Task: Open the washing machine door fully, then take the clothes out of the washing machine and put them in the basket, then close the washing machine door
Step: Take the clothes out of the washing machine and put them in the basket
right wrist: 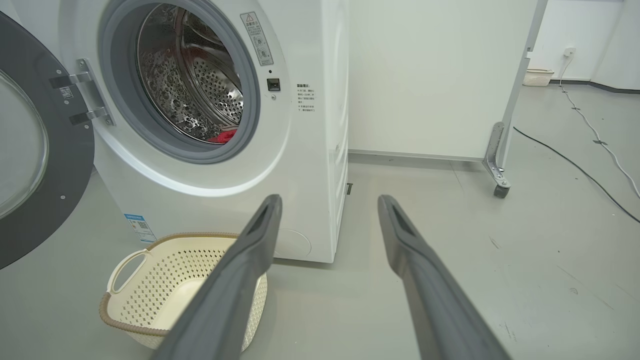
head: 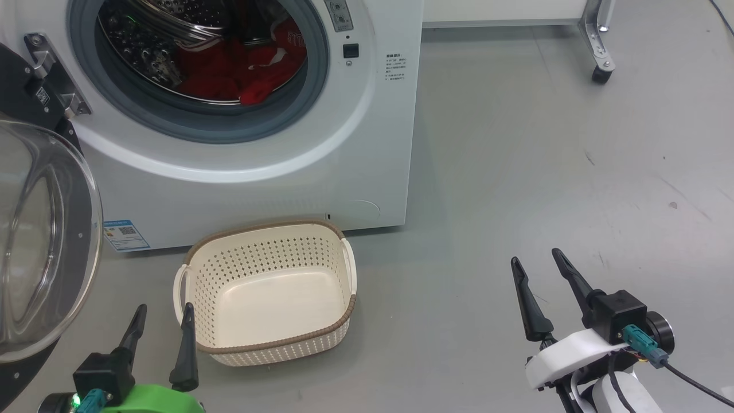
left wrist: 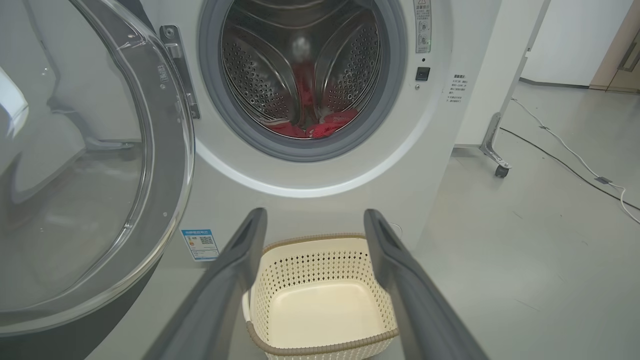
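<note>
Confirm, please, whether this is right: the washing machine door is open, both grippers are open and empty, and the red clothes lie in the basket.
Not quite: the head view shows the clothes inside the washing machine, and the basket empty. The washing machine door is open, and the left gripper and right gripper are open and empty.

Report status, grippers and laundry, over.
Left gripper open, empty; right gripper open, empty. Door wide open, clothes in the washing machine, basket empty. No obstruction seen.
</note>
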